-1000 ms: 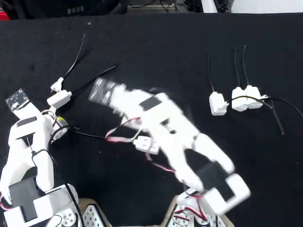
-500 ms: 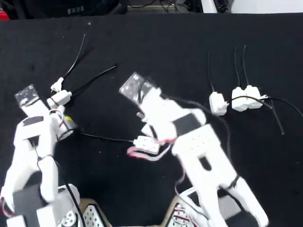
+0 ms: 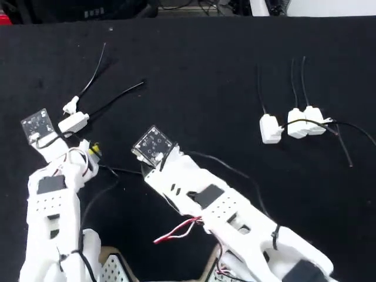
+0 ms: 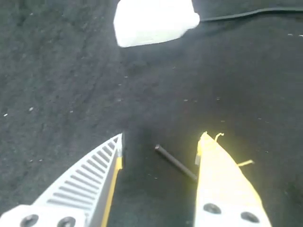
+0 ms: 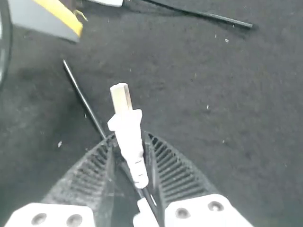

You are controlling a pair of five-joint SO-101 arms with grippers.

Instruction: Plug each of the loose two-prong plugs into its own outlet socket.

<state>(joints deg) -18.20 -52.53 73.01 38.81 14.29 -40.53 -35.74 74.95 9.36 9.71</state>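
My right gripper (image 5: 129,142) is shut on a small white two-prong plug (image 5: 126,124), whose prong end sticks out past the fingertips above the black cloth. In the high view the right arm (image 3: 205,200) lies across the middle and covers that gripper. My left gripper (image 4: 161,142) stands open low over the cloth, with a loose black cable end (image 4: 175,163) between its fingers. A white plug block (image 4: 154,21) lies just beyond it. From above, the left gripper (image 3: 88,154) sits near that block (image 3: 73,122) and a smaller plug (image 3: 70,106).
Three white outlet sockets (image 3: 270,128) (image 3: 296,123) (image 3: 314,120) with thin black leads sit at the far right. The left gripper's yellow-tipped finger (image 5: 47,19) is close ahead of the held plug. A black cable (image 3: 117,170) runs between the arms.
The right arm swung left, then drew back low over the middle; the white plug that lay there is now under it. The left arm rose.
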